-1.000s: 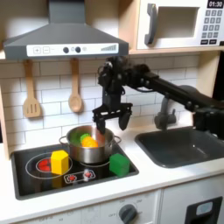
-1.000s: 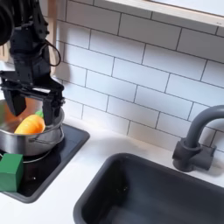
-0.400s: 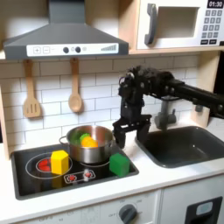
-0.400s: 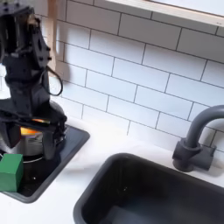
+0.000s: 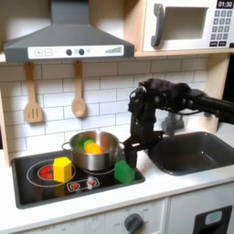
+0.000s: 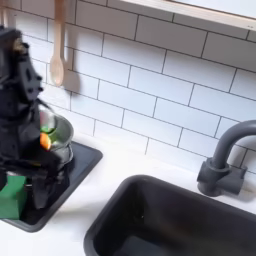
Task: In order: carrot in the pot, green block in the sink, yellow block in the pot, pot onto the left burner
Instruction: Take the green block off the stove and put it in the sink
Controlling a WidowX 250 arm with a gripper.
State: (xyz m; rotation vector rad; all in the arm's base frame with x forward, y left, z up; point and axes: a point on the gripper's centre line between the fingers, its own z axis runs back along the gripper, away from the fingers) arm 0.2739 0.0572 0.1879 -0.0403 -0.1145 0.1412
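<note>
In the first exterior view, two wooden utensils point(image 5: 33, 99) hang on the white tile wall at the upper left, below the grey hood point(image 5: 66, 37). Lower left, the stove point(image 5: 32, 187) lies flat in the table point(image 5: 174, 187), and the yellow block point(image 5: 61, 168) sits on the left burner point(image 5: 41, 171). Just to its right stands the pot point(image 5: 94, 154), with the carrot point(image 5: 91, 146) lying inside it beside something green. The green block point(image 5: 124, 171) rests on the stove at the pot's lower right, near the cooktop's right edge. The tool point(image 5: 131, 156) hangs above and to the right of that block at the frame's centre, one finger at the cube's right edge and the other farther right; whether they touch it cannot be told. The black arm runs off to the right, above the sink point(image 5: 187, 151) in the lower right, and a microwave point(image 5: 187, 24) fills the upper right. In the second exterior view, the tool point(image 6: 22, 172) stands at the left edge beside the green block point(image 6: 12, 195), with the carrot point(image 6: 45, 141) showing in the pot point(image 6: 60, 140) behind, and the sink point(image 6: 170, 225) and its faucet point(image 6: 225, 160) on the right.
</note>
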